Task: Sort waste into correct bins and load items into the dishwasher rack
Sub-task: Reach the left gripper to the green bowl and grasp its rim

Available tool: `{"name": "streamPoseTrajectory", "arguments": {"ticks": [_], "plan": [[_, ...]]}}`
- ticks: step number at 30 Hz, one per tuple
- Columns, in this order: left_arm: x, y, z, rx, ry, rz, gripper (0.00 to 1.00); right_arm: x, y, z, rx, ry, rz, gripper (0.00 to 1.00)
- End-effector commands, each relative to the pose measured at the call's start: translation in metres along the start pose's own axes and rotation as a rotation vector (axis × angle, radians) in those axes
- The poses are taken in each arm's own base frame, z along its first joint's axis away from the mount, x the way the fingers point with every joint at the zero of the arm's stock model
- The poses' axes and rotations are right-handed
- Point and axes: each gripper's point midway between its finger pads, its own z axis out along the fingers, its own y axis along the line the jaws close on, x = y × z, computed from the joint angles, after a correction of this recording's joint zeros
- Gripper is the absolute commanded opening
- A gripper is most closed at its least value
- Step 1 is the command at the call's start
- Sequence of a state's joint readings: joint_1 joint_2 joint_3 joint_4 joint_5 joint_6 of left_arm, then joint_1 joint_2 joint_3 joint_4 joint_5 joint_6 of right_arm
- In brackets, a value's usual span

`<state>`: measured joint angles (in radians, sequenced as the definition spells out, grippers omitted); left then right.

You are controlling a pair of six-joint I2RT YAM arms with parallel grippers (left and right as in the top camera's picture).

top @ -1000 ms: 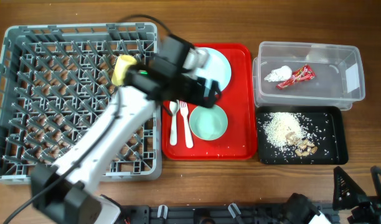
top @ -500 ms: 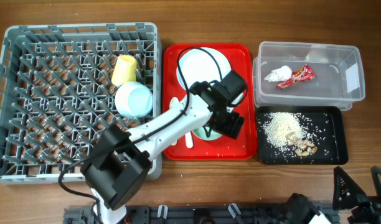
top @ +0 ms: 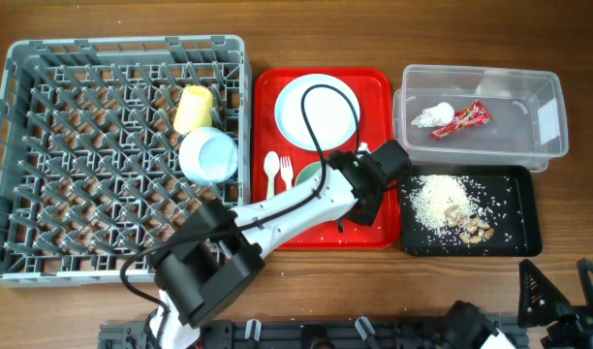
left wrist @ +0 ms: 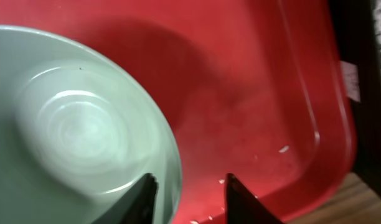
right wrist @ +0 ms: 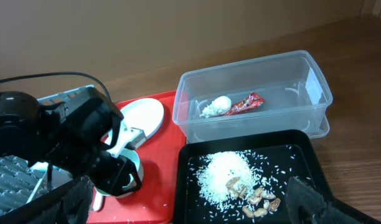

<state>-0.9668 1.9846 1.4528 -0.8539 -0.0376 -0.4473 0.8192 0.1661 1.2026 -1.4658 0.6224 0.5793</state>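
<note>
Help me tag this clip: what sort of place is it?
Probably a lab tabletop staged for dish clearing: a dishwasher rack, a red tray with a plate, a waste tub.

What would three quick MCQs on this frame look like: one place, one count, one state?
1. Where is the red wrapper?
A. in the dishwasher rack
B. in the clear tub
C. in the mint-green bowl

2. How many items sit in the dishwasher rack?
A. one
B. two
C. four

3. The left end effector is:
A. open, fingers astride the mint-green bowl's rim
B. shut on the red wrapper
C. shut on the yellow cup

Answers:
1 B: the overhead view shows it beside the napkin inside the tub.
2 B: only the yellow cup and the pale blue bowl are in the rack.
3 A: the left wrist view shows the rim between its parted fingers.
</note>
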Motion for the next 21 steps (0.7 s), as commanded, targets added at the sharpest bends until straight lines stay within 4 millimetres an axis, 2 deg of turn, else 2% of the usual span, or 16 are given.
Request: {"name": "streamPoseTrajectory", "arguments": {"ticks": [1, 3, 10, 13, 14, 16, 18, 21], "plan": [[-0.008, 0.011, 0.004, -0.071, -0.039, -0.013, 0.32, -0.001, -0.003, -0.002, 0.005, -0.016, 0.015, 1.00], [-0.008, 0.011, 0.004, -0.074, -0.040, -0.013, 0.29, -0.001, -0.003, -0.002, 0.005, -0.016, 0.015, 1.00], [0.007, 0.014, 0.018, -0.085, -0.015, 0.001, 0.27, -0.001, -0.003, -0.002, 0.005, -0.016, 0.015, 1.00], [0.007, 0.015, 0.018, -0.091, -0.016, 0.006, 0.13, -0.001, -0.003, -0.002, 0.005, -0.016, 0.015, 1.00], [0.006, 0.017, 0.018, -0.099, -0.020, 0.007, 0.04, -0.001, -0.003, -0.002, 0.005, -0.016, 0.015, 1.00], [0.001, 0.023, 0.017, -0.137, -0.048, 0.007, 0.04, -0.001, -0.003, -0.002, 0.005, -0.016, 0.015, 1.00], [-0.009, 0.025, 0.004, -0.146, -0.076, 0.020, 0.04, -0.001, -0.003, -0.002, 0.005, -0.016, 0.015, 1.00], [-0.027, 0.025, -0.045, -0.110, -0.106, 0.002, 0.04, -0.001, -0.003, -0.002, 0.005, -0.016, 0.015, 1.00]]}}
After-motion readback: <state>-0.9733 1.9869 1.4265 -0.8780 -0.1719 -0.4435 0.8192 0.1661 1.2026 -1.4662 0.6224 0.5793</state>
